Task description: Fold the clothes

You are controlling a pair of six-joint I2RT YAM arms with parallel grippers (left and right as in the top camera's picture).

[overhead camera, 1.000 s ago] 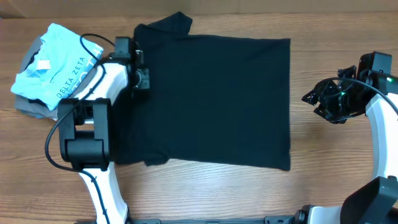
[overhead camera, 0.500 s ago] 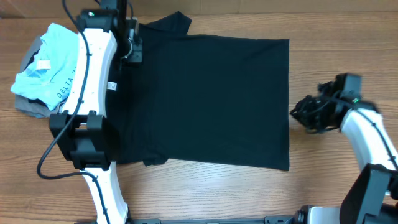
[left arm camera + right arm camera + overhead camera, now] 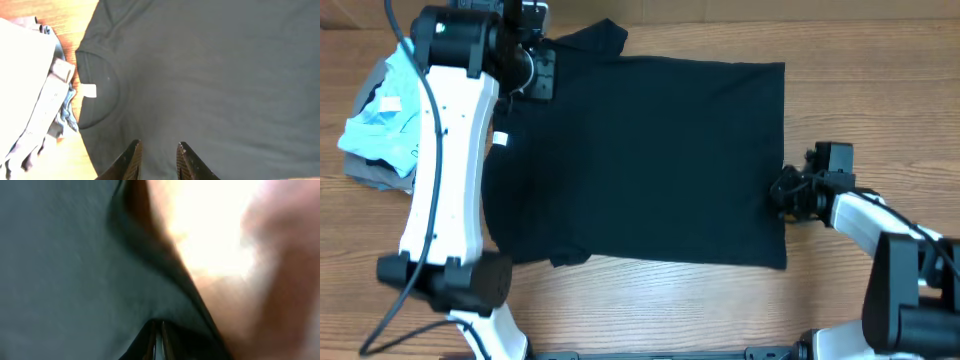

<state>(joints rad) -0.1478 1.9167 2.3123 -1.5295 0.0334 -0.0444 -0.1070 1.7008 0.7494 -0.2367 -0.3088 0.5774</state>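
Observation:
The clothes, a plain black T-shirt (image 3: 650, 160), lie spread flat on the wooden table with the collar to the left. My left gripper (image 3: 542, 78) hovers over the far left shoulder. In the left wrist view its gripper (image 3: 159, 146) stands a little open above the black T-shirt (image 3: 225, 75), near the collar (image 3: 97, 117) and its white label (image 3: 89, 90), with nothing between the fingers. My right gripper (image 3: 782, 192) is at the shirt's right hem. The right wrist view shows the right gripper (image 3: 158, 325) shut on a raised fold of the black T-shirt (image 3: 65, 255).
A light blue printed garment (image 3: 375, 130) lies on grey garments (image 3: 370, 172) at the table's left, beside the shirt's collar. The same pile (image 3: 30, 75) fills the left of the left wrist view. Bare wood (image 3: 880, 80) surrounds the shirt.
The left arm swung up toward the far edge and its jaws parted. The right gripper travelled left to the shirt's right hem and shut on it.

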